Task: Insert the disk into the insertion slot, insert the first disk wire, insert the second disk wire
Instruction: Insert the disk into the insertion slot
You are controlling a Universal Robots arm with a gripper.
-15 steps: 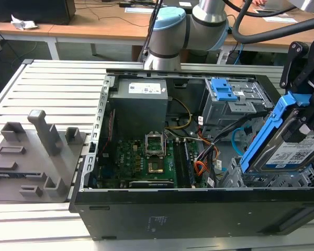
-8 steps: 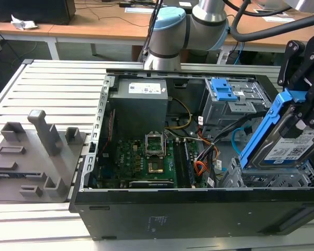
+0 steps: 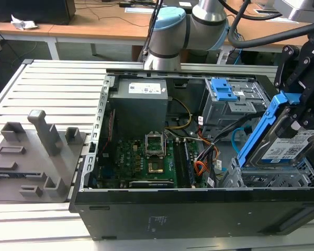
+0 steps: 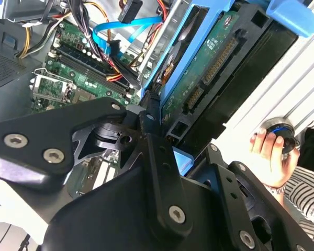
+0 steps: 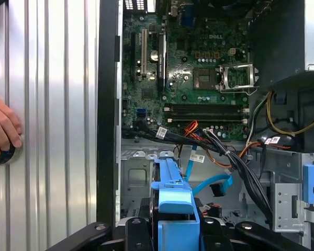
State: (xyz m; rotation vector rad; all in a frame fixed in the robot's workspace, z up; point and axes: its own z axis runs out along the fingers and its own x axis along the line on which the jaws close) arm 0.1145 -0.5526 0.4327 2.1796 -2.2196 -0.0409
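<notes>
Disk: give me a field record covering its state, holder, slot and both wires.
disk: in a blue carrier, tilted, above the slot, not seated
gripper: shut on the disk
slot: low silver cage at the exterior view's right
red wire: loose near the board, not on the disk
blue cable: looped beside the slot, not on the disk
hand: on a round button outside the case

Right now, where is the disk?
At the exterior view's right, the disk is held tilted in the jaws, just above the insertion slot.
</notes>
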